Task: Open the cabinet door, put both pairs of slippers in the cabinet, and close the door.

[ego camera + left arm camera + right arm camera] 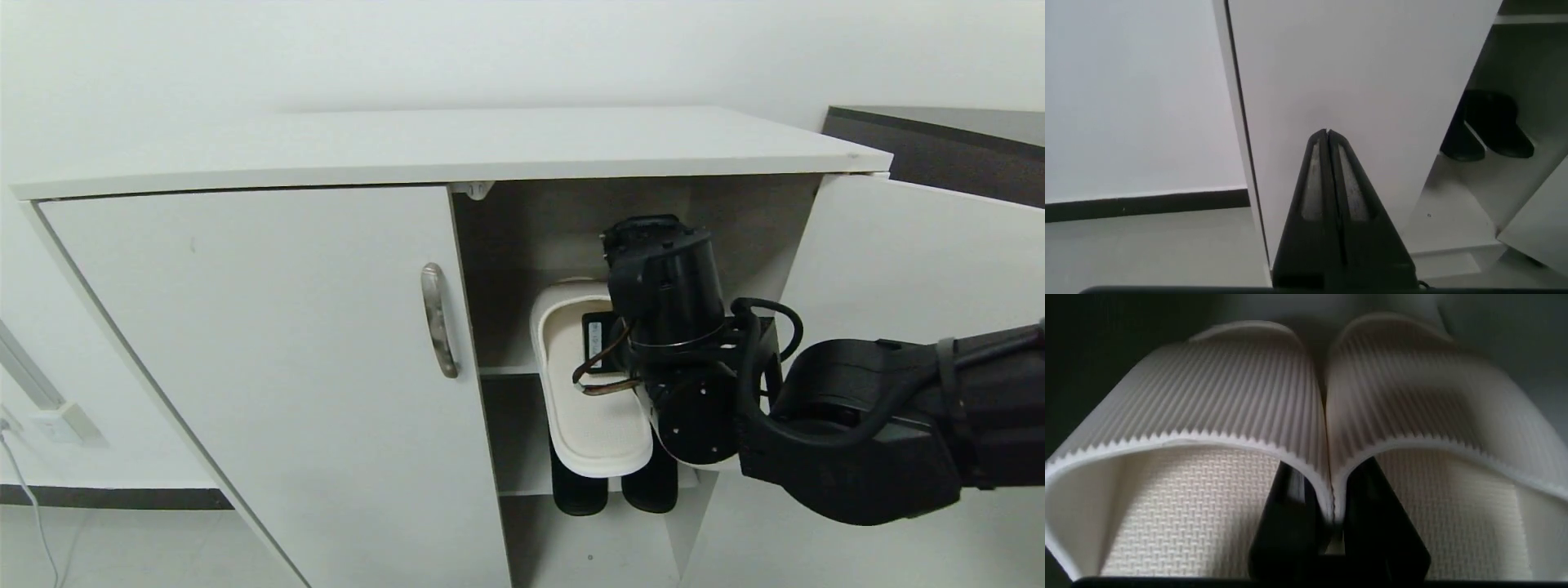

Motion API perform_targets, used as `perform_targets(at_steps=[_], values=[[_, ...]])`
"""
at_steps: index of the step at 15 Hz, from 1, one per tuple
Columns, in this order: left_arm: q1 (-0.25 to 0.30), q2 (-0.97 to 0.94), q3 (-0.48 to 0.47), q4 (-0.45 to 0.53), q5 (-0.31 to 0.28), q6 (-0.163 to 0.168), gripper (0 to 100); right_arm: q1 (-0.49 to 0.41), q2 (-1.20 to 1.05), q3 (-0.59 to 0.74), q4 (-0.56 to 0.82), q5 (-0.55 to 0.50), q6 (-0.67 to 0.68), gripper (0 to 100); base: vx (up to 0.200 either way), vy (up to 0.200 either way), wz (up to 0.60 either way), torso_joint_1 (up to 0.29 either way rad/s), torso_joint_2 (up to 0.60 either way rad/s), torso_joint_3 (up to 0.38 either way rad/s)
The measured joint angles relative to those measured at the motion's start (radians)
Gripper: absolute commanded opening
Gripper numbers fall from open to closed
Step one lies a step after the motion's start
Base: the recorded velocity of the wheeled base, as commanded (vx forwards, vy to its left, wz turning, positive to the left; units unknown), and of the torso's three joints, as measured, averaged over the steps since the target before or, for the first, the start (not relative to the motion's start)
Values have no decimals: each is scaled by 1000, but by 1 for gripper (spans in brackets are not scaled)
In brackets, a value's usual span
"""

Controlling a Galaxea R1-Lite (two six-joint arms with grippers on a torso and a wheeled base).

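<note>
On the left we see our left hand [1327,135] clenched on nothing, its two fingers pressed flat together, in front of the closed left door [261,367] of the cabinet [449,147]. The metal handle [438,320] stands upright at that door's right edge. Next comes the cabinet opening. There the white slippers [600,408] lie side by side with toes pointing in over the upper shelf [506,370] and heels hanging out past its front edge. The black slippers [616,490] sit on the shelf below them. Our right hand [1327,494] reaches into the opening and is grasping the white slippers, its fingers clamped on the two touching inner straps. Farthest right, the right door [898,261] stands swung wide.
</note>
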Motion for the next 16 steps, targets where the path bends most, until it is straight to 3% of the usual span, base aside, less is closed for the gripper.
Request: perform_targets(at_steps=[2,4,12,16], values=[[0,0,0,0,1,-1,0,-34,29,-12,-79,87,-73,0,0,0,0,0,0,0],[0,0,0,0,0,0,0,-57,63,-55,-82,93,-87,0,0,0,0,0,0,0],[0,0,0,0,1,-1,0,-119,194,-346,91,99,-75,0,0,0,0,0,0,0],[0,0,0,0,1,-1,0,-136,252,-429,116,99,-53,0,0,0,0,0,0,0]])
